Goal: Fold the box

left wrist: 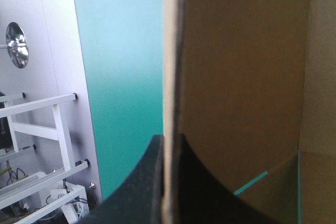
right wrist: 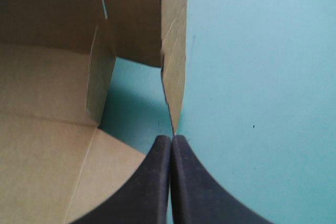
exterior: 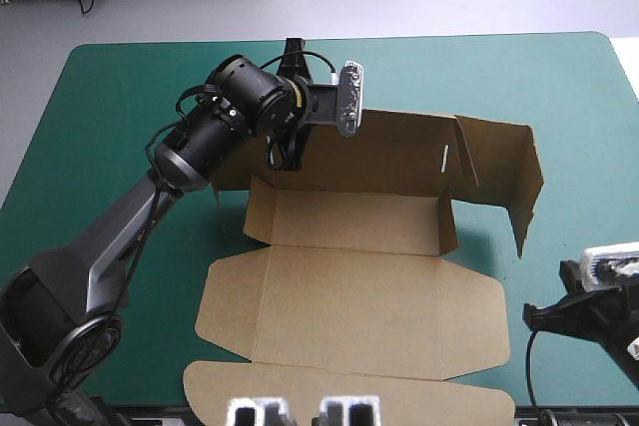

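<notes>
The brown box [exterior: 359,286] lies in the middle of the table, its base and lid panels flat, its rear wall raised and a side flap [exterior: 509,172] standing at the right. My left gripper [exterior: 284,157] is at the left end of that rear wall. In the left wrist view the board edge [left wrist: 169,77] runs between the black fingers of the left gripper [left wrist: 168,139], which is shut on it. My right gripper [exterior: 531,314] is raised over the table's near right, clear of the box. It is shut and empty in its own view [right wrist: 171,139], with the flap's corner [right wrist: 176,77] just ahead.
Bare teal-green cover [exterior: 100,127] lies to the left, behind and to the right of the box. The box's front flap [exterior: 339,391] reaches the table's near edge. Beyond the far edge is floor, with white table legs [left wrist: 58,129] seen from the left wrist.
</notes>
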{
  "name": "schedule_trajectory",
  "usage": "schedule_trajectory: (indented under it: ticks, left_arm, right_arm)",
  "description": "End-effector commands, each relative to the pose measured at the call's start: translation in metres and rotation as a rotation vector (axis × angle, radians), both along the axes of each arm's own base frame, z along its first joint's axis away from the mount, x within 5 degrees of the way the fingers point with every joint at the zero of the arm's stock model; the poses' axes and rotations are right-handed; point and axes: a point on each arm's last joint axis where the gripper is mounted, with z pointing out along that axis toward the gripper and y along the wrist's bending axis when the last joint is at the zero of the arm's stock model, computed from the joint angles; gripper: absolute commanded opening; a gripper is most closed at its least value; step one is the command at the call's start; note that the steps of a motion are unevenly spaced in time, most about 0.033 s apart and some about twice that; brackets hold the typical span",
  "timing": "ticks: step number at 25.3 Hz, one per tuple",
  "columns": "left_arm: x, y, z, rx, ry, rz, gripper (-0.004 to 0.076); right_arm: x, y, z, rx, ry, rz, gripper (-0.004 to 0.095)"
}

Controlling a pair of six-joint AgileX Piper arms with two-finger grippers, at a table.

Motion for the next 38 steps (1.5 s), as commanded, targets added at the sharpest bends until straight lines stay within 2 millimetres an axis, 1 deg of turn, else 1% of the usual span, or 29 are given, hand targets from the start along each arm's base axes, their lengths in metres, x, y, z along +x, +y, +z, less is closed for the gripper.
schedule_trajectory:
  ticks: [1,3,6,7,9,10,13,16,17,20,22,25,26,27,28,29,30,33,36,38]
  left_arm:
    - [-0.010,0.009,0.036,-0.093,-0.142,0.034,-0.0010]
    - [-0.010,0.009,0.036,-0.131,-0.128,0.073,-0.0010]
    - [-0.009,0.010,0.030,-0.147,-0.114,0.118,-0.0010]
    - [-0.009,0.009,0.027,-0.141,-0.118,0.128,-0.0010]
    - [-0.008,0.010,0.022,-0.127,-0.134,0.145,-0.0010]
    - [-0.009,0.009,0.019,-0.128,-0.151,0.146,-0.0010]
    - [-0.016,0.006,0.011,-0.132,-0.200,0.140,-0.0010]
    - [-0.027,-0.001,-0.003,-0.127,-0.251,0.132,-0.0010]
    - [-0.030,-0.003,-0.006,-0.143,-0.265,0.138,-0.0010]
    - [-0.039,-0.009,-0.022,-0.133,-0.326,0.136,-0.0010]
    - [-0.046,-0.012,-0.035,-0.110,-0.366,0.137,-0.0010]
    - [-0.051,-0.016,-0.052,-0.100,-0.413,0.152,-0.0010]
    - [-0.053,-0.017,-0.060,-0.125,-0.432,0.159,-0.0010]
    - [-0.053,-0.017,-0.063,-0.142,-0.434,0.164,-0.0010]
    - [-0.053,-0.017,-0.068,-0.169,-0.426,0.186,-0.0010]
    - [-0.053,-0.017,-0.069,-0.175,-0.420,0.193,-0.0010]
    - [-0.053,-0.017,-0.072,-0.173,-0.416,0.195,-0.0010]
    - [-0.053,-0.016,-0.072,-0.180,-0.420,0.200,-0.0010]
    - [-0.053,-0.016,-0.072,-0.179,-0.420,0.202,-0.0010]
    - [-0.053,-0.016,-0.072,-0.179,-0.420,0.202,-0.0010]
  right_arm:
    - [0.015,-0.003,0.044,0.031,-0.114,-0.042,-0.0015]
    - [0.027,-0.003,0.067,0.031,-0.136,-0.042,-0.0015]
    - [0.049,-0.004,0.101,0.049,-0.164,-0.046,-0.0015]
    - [0.059,-0.004,0.114,0.061,-0.171,-0.049,-0.0015]
    - [0.074,-0.004,0.130,0.071,-0.161,-0.044,-0.0015]
    - [0.087,-0.003,0.139,0.079,-0.146,-0.035,-0.0015]
    - [0.118,-0.001,0.154,0.105,-0.075,-0.003,-0.0015]
    - [0.155,0.003,0.158,0.134,-0.004,0.049,-0.0015]
    - [0.164,0.003,0.160,0.138,0.008,0.059,-0.0015]
    - [0.195,0.003,0.156,0.146,0.080,0.075,-0.0015]
    - [0.216,0.003,0.148,0.145,0.142,0.080,-0.0015]
    - [0.242,0.004,0.136,0.167,0.186,0.100,-0.0015]
    - [0.257,0.006,0.125,0.192,0.221,0.122,-0.0015]
    - [0.264,0.007,0.119,0.200,0.239,0.133,-0.0015]
    - [0.276,0.008,0.109,0.207,0.270,0.147,-0.0015]
    - [0.282,0.008,0.103,0.212,0.288,0.149,-0.0015]
    - [0.293,0.008,0.092,0.215,0.321,0.153,-0.0015]
    - [0.310,0.009,0.073,0.235,0.373,0.167,-0.0015]
    - [0.313,0.010,0.061,0.233,0.412,0.172,-0.0015]
    - [0.308,0.010,0.047,0.227,0.460,0.182,-0.0020]
